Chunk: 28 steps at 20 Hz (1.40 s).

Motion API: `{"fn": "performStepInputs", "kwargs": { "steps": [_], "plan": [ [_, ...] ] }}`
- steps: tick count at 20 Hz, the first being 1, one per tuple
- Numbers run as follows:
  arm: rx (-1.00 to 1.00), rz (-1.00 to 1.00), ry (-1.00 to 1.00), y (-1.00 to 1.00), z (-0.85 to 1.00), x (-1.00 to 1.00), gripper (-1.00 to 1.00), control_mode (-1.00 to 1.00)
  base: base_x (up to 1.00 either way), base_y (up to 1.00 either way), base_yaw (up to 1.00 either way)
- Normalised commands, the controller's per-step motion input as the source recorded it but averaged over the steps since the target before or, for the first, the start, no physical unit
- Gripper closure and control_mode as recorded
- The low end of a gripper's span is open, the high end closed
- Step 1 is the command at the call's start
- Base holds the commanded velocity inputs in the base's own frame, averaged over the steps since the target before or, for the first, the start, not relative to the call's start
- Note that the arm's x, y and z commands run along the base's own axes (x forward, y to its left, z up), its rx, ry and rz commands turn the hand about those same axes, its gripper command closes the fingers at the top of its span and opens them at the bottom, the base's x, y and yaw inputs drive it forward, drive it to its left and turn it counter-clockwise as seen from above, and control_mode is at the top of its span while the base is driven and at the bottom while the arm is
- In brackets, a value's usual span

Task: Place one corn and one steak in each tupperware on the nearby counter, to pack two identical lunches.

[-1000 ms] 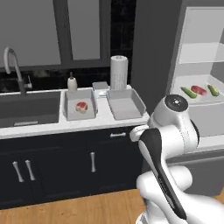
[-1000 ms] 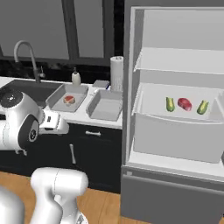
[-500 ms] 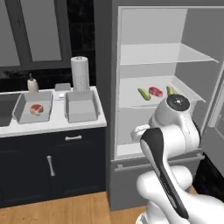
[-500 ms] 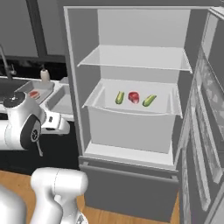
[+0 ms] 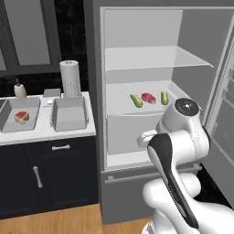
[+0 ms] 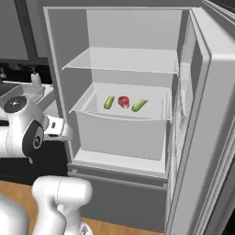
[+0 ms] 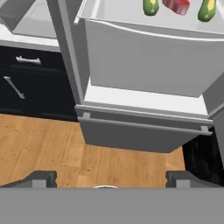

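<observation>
Hand view: the claw is held wide open and empty, two corn cobs and a steak are seen at twelve o'clock on the fridge shelf, while one tupperware on the counter is judged loaded with one steak, the other unfilled.

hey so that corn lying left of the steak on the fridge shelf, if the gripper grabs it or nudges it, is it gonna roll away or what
The left corn looks rounded and elongated, lying on a smooth flat shelf, so a sideways nudge would probably roll it. It appears stiff, so it likely won't sag when lifted. The steak lies close beside it and might get bumped.
</observation>
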Motion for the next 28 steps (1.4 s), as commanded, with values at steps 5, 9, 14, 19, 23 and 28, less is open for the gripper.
{"fn": "performStepInputs", "kwargs": {
  "steps": [5, 9, 14, 19, 23, 28],
  "plan": [
    [0.00, 0.00, 0.00, 0.00, 0.00, 0.00, -1.00, 1.00, 0.52, -0.25, -0.02],
    [0.00, 0.00, 0.00, 0.00, 0.00, 0.00, -1.00, 1.00, 0.10, -0.25, -0.04],
    [0.00, 0.00, 0.00, 0.00, 0.00, 0.00, -1.00, 1.00, 0.01, -0.12, -0.08],
    [0.00, 0.00, 0.00, 0.00, 0.00, 0.00, -1.00, 1.00, 0.00, -0.11, -0.16],
    [0.00, 0.00, 0.00, 0.00, 0.00, 0.00, -1.00, 1.00, 0.00, -0.21, -0.19],
    [0.01, -0.04, -0.04, -0.11, 0.00, 0.16, -1.00, -1.00, 0.00, -0.08, -0.06]
  ]
}}
